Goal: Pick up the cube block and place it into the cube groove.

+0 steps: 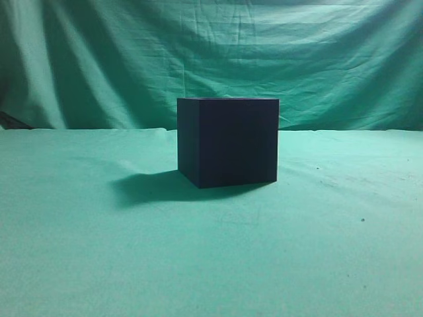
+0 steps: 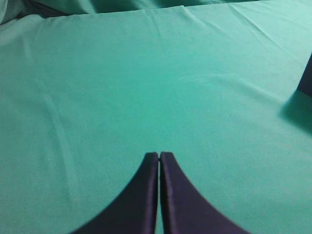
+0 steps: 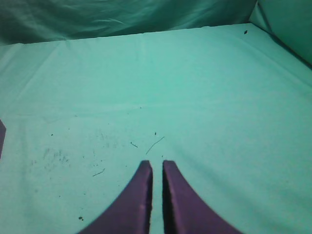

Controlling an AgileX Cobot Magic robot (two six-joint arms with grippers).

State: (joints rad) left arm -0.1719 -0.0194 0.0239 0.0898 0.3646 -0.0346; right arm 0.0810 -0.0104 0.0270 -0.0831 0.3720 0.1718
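Note:
The cube groove (image 1: 228,142), a large dark navy-black box with sharp edges, stands in the middle of the green cloth. A sliver of it shows at the right edge of the left wrist view (image 2: 307,78) and at the left edge of the right wrist view (image 3: 1,137). The cube block is out of view in every frame. My left gripper (image 2: 159,155) is shut and empty over bare cloth, left of the box. My right gripper (image 3: 156,164) is empty over bare cloth, right of the box, its fingers nearly together with a thin gap. Neither gripper shows in the exterior view.
A green cloth (image 1: 99,251) covers the table and hangs as a backdrop (image 1: 132,59). The box casts a shadow to its left (image 1: 145,188). Small dark specks and threads lie on the cloth ahead of my right gripper (image 3: 155,144).

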